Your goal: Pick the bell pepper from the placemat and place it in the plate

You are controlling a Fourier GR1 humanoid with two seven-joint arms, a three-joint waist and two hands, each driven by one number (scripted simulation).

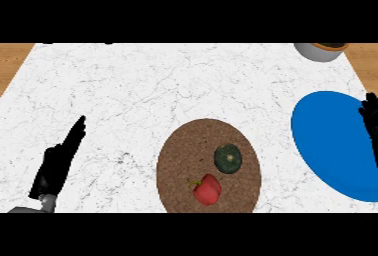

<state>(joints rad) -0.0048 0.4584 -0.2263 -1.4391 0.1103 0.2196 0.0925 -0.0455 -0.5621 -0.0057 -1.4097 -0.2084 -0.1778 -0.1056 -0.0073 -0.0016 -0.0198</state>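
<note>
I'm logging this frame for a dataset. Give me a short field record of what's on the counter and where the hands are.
surface: white marble counter
placemat: round, brown, lower centre
pepper: red, on placemat, near edge
squash: dark green, on placemat, just above pepper
plate: blue, right of placemat, nothing on it
bowl: top right corner, cut off by the frame
left robot hand: open, at left
right robot hand: at right edge, over plate
task state: pepper not yet picked
</note>
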